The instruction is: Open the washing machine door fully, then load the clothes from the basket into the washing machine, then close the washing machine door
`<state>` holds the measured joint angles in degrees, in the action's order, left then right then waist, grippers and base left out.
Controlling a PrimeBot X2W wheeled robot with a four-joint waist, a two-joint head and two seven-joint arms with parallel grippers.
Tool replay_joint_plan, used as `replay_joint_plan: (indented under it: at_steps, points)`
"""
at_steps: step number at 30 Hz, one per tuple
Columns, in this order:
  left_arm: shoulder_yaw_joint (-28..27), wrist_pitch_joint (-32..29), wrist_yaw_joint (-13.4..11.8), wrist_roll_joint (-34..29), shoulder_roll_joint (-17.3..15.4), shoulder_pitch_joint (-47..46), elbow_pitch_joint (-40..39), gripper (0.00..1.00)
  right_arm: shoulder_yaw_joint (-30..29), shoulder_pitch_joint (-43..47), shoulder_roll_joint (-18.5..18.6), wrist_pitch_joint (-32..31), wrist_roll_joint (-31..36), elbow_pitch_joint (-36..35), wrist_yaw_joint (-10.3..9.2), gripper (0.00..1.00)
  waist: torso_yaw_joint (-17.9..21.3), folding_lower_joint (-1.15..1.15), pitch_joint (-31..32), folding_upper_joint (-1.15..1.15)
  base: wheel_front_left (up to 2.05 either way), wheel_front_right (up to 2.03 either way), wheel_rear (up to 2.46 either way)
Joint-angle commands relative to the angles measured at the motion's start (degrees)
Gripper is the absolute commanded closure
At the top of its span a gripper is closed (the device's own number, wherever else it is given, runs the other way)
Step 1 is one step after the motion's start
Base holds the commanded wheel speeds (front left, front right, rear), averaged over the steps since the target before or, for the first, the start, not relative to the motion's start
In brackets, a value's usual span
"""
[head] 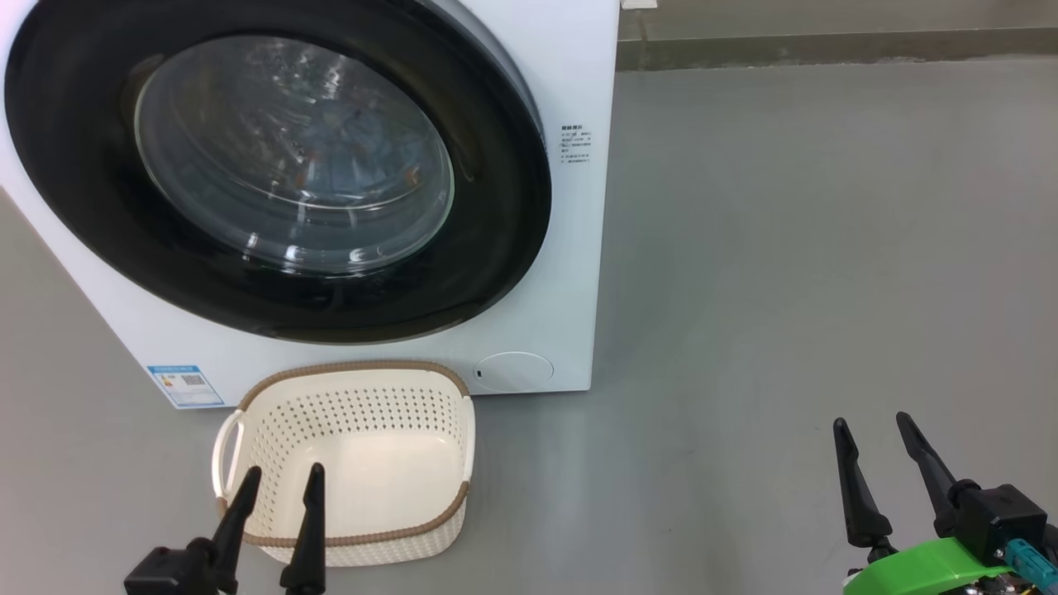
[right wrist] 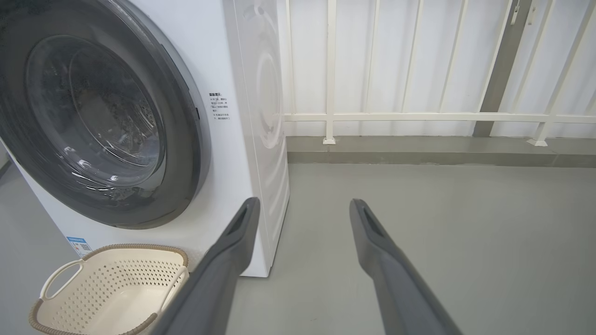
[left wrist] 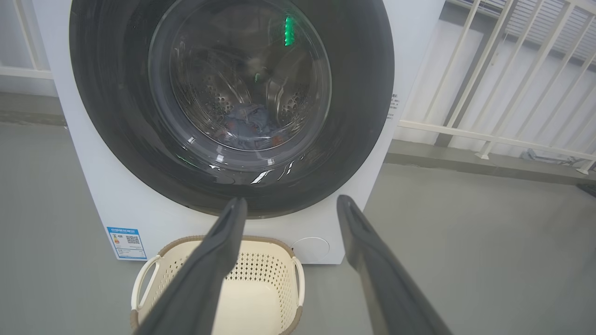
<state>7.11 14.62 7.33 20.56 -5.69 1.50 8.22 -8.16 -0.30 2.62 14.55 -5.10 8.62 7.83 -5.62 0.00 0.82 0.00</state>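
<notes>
The door (head: 289, 165) is seen shut; blue cloth, probably the clothes (left wrist: 247, 124), is glimpsed through its glass. Left gripper (head: 283, 469) and right gripper (head: 872, 420) are spread wide, nothing gripped.

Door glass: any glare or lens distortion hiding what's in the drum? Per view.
Head view: streaky white reflections across the washing machine door, contents only faint coloured smudges. Left wrist view: green reflection near the top, yet the clothes read through low down. Right wrist view: glass murky, contents unreadable; railing splays from wide-angle warp.
</notes>
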Motion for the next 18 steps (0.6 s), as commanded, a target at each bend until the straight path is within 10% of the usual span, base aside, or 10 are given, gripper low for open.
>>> replay_joint_plan:
  at_steps: [1,18]
  points:
    - [-2.15,0.38,0.15,-0.89,-0.33,-0.64,-1.45,0.00,1.52,-0.75,0.27,0.42,-0.06,-1.44,-0.34,0.00,-0.05,0.00,0.01,0.00,0.00,0.00,0.00]
    - [-2.09,0.38,0.15,-1.27,-0.10,-0.30,-1.07,0.00,1.69,-0.89,0.26,0.44,0.57,-2.10,-0.34,0.00,-0.40,0.00,0.17,0.00,0.00,0.00,0.00]
